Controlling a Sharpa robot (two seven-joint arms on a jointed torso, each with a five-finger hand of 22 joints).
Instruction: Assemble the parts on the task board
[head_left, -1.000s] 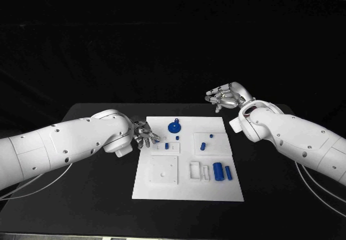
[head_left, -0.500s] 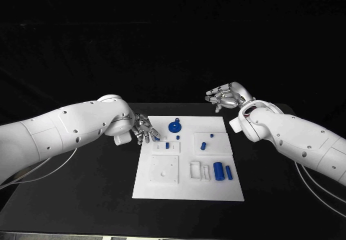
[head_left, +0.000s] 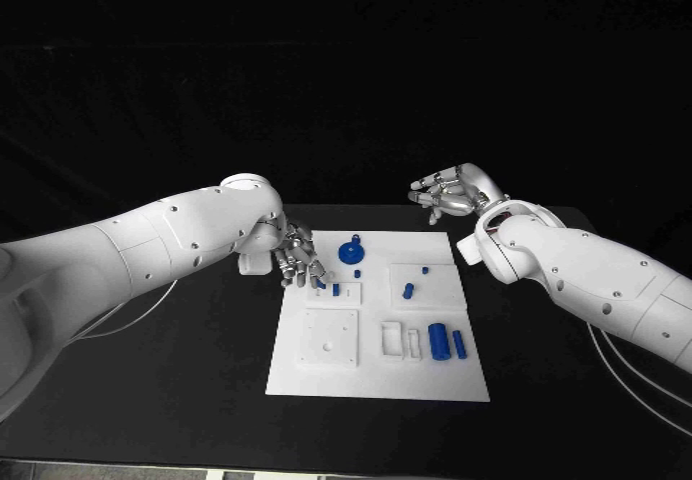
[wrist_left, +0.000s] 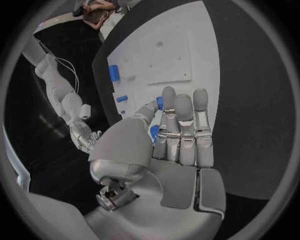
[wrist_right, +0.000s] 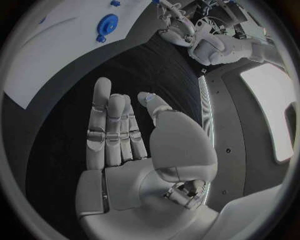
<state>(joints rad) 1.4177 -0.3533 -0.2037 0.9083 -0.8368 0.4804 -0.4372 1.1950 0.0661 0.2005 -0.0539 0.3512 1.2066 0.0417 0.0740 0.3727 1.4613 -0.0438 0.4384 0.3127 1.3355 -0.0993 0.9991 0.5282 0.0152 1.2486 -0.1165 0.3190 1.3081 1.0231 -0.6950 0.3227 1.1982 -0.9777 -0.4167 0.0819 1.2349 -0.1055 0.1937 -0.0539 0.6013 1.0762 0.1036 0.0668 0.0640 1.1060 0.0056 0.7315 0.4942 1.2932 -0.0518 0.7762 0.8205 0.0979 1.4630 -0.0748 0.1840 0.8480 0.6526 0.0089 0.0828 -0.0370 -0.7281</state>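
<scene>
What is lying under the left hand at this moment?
The left hand hangs over the white board's left edge. Small blue pieces lie just beside its fingertips. Whatever sits directly beneath the palm is covered, so I cannot tell.

The near half of the white board (head_left: 378, 380) holds white and blue parts, open to a hand from the front; the left hand (head_left: 299, 260) hangs over the board's far left corner, crowding the small blue pegs (head_left: 335, 290) there (fingers straight, holding a small blue piece); the right hand (head_left: 450, 198) hovers well apart beyond the far right corner, above black table (head_left: 188, 350).
</scene>
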